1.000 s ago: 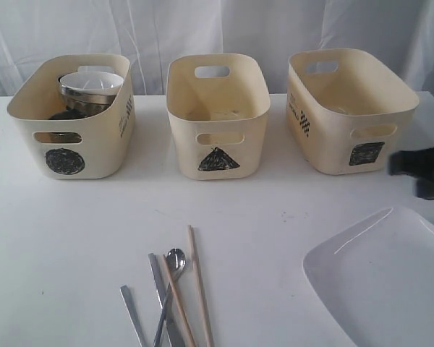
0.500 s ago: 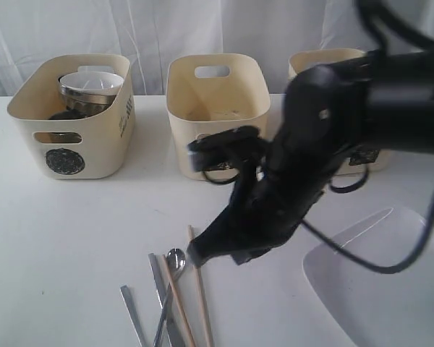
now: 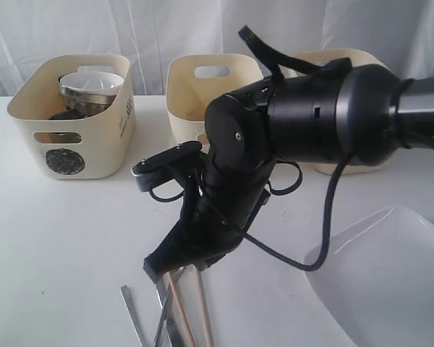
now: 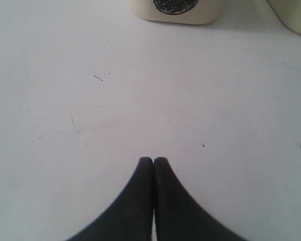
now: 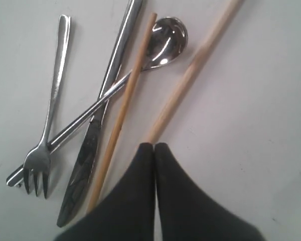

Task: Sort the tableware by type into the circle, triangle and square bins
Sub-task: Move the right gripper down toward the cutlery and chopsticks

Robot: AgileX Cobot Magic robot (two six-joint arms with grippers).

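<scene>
**Exterior view: right arm low over cutlery, both claws closed and empty**

At far left the circle bin [image 3: 94,155] is seen on the white table [image 3: 58,238]. A steel bowl [image 3: 87,97] with a white bowl [image 3: 92,79] in it is stacked inside. The triangle bin [image 3: 192,94] is set in the middle, its front covered by the right arm [image 3: 289,123]. The square bin [image 3: 329,54] is mostly hidden behind that arm. The white plate [image 3: 398,289] is placed at front right.

In the left wrist view the left gripper [image 4: 153,159] is shown pressed shut over bare table, with nothing held.

In the right wrist view a fork [image 5: 50,115], knife [image 5: 98,125], spoon [image 5: 165,40] and two chopsticks [image 5: 123,110] are seen lying loose and crossed. The right gripper [image 5: 154,145] is closed tight with nothing gripped. Its tips are over one chopstick; contact cannot be told.
</scene>
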